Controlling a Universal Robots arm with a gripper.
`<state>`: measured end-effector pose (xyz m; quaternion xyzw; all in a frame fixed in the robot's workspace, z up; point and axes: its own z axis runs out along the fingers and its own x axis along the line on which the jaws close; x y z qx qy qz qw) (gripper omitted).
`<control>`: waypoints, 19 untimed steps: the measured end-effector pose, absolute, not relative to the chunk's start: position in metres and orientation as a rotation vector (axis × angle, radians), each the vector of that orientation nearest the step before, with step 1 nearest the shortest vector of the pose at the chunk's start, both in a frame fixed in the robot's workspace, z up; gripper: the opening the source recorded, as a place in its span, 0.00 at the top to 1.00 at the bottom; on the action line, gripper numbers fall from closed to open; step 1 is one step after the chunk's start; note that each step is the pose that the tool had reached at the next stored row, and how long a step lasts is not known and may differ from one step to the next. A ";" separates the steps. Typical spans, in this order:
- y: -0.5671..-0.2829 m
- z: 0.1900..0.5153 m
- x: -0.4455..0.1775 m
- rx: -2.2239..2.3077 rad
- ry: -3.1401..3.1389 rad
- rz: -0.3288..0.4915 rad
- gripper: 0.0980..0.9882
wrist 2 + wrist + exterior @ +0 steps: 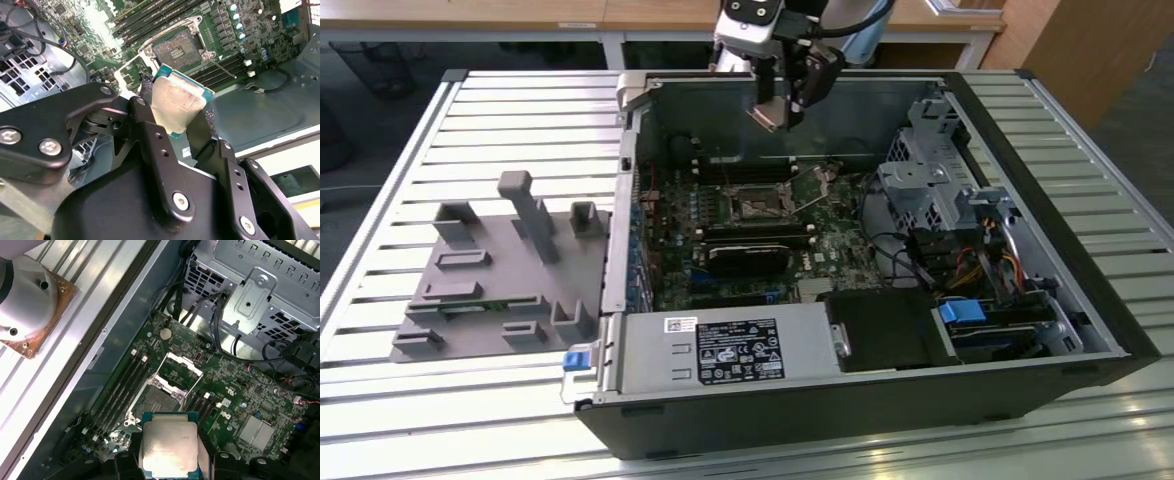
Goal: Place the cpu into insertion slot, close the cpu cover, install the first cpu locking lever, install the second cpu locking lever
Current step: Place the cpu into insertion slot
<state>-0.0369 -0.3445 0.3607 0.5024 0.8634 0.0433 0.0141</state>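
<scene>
Hanging down from the top edge of the exterior view, the arm [767, 25] points its wrist toward the floor of the open computer case [1041, 230], which lies on the slatted tabletop [400, 420]. The gripper [781, 105] sits above the motherboard [720, 250], near the case's far wall and clear of everything beneath it.

In both wrist views the gripper [172, 117] [169, 462] is clamped on the cpu [180, 102] [169, 450]. Its two black fingers [145, 115] press against opposite edges of the chip, spread only as wide as the chip itself. The dull metal top faces the cameras, with a green rim showing around it. In the exterior view the cpu [771, 117] is a small pale piece at the fingertips, in the air well above the board.

One insertion slot [156, 401] [179, 47] lies bare on the board, nothing seated in it. One cpu cover [179, 371] stands swung up off the slot on its hinge, its window open.

One grey fixture [494, 270] lies on the tabletop to the exterior view's left of the case, apart from the gripper.
</scene>
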 end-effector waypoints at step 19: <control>-0.344 0.357 -0.037 1.789 2.535 0.130 0.52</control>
